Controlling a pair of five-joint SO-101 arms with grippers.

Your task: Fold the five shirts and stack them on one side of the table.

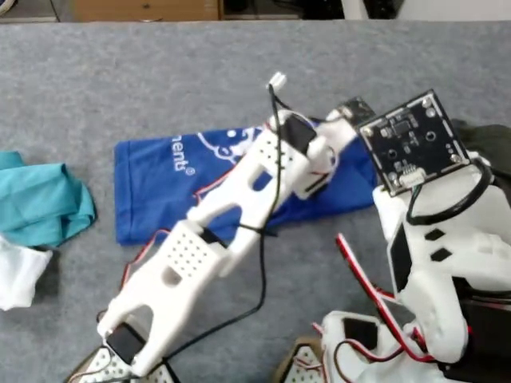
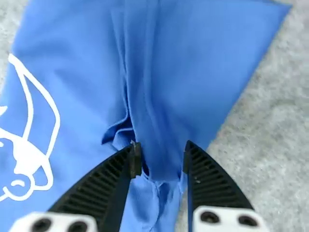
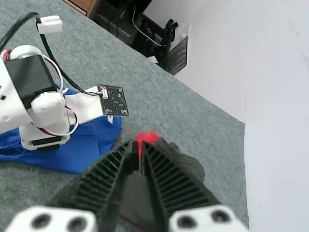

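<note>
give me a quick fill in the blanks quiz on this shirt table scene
The blue shirt lies under the ___ gripper.
The crumpled shirt beside the teal shirt is ___.
The table is ___.
Missing words: left; white; grey.

A blue shirt [image 1: 160, 183] with white print lies flat on the grey table [image 1: 160, 72]. The left arm [image 1: 231, 207] stretches diagonally across it. The right arm [image 1: 431, 263] stands just beside. 2 crumpled shirts, a teal shirt [image 1: 40, 203] and a white shirt [image 1: 20, 275], touch at the table's edge.
</note>
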